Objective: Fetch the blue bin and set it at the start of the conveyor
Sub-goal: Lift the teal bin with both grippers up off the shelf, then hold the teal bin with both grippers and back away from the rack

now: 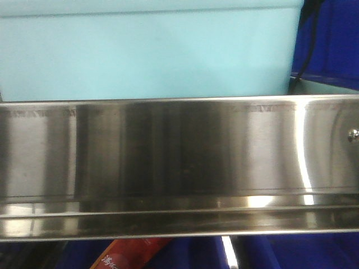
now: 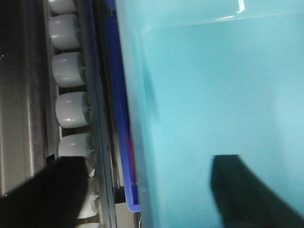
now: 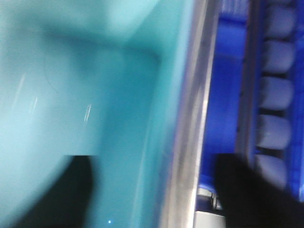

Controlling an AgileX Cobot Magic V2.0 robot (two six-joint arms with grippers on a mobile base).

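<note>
Sitting behind the steel rail, the blue bin fills the far view. The left gripper and right gripper each straddle a side wall, jaws spread wide and grasping nothing, one finger inside and one outside over the rollers.

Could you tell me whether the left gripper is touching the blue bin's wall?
Apart: left wrist view shows the left gripper straddling the blue bin wall, gaps both sides.
</note>
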